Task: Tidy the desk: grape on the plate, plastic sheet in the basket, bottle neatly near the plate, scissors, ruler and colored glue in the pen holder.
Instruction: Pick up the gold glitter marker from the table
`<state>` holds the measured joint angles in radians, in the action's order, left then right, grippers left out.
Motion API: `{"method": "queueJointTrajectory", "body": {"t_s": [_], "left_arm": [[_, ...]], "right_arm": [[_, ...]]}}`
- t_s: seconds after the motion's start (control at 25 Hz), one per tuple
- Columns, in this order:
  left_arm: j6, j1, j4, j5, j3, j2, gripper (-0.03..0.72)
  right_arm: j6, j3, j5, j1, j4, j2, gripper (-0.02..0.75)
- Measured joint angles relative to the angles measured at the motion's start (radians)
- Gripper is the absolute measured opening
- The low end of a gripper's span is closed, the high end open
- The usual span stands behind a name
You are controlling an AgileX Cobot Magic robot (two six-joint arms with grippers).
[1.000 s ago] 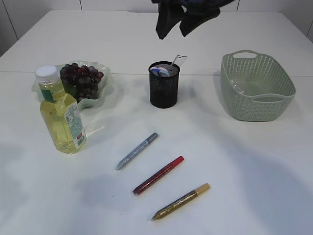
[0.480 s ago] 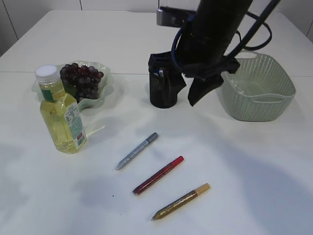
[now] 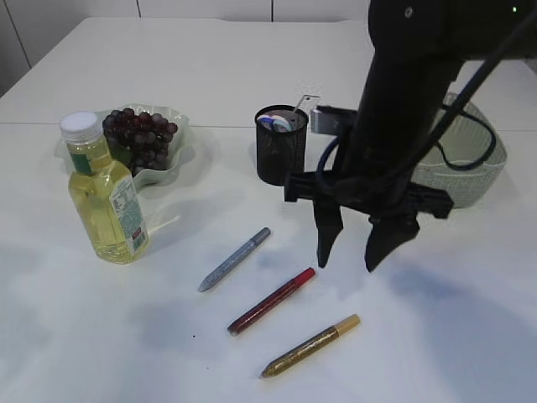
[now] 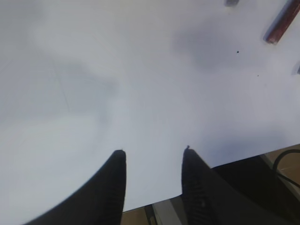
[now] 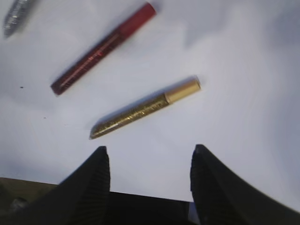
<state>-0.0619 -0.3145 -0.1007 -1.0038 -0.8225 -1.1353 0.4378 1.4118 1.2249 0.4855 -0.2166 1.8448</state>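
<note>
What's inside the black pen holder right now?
In the pen holder, blue-and-white scissor handles and a clear ruler stick out the top. The mesh wall hides their lower parts and anything else inside.

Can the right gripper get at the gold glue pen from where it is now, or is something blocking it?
Probably yes. The right gripper hangs open and empty above the table, and the gold glue pen lies flat just ahead of its fingertips with bare table around it. The red glue pen lies apart, so nothing seems to block a descent.
</note>
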Motion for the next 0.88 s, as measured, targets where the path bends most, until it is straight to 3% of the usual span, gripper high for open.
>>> {"method": "queueJointTrajectory", "body": {"t_s": [0.28, 0.68, 0.88], "left_arm": [[0.0, 0.0, -0.002, 0.004, 0.0, 0.0, 0.29], [0.0, 0.0, -0.002, 0.023, 0.0, 0.0, 0.29], [0.0, 0.0, -0.002, 0.027, 0.0, 0.0, 0.29]], "right_arm": [[0.298, -0.167, -0.086, 0.06, 0.031, -0.076, 0.438], [0.806, -0.228, -0.232, 0.115, 0.113, -0.12, 0.438], [0.93, -0.228, -0.246, 0.115, 0.141, -0.099, 0.438]]}}
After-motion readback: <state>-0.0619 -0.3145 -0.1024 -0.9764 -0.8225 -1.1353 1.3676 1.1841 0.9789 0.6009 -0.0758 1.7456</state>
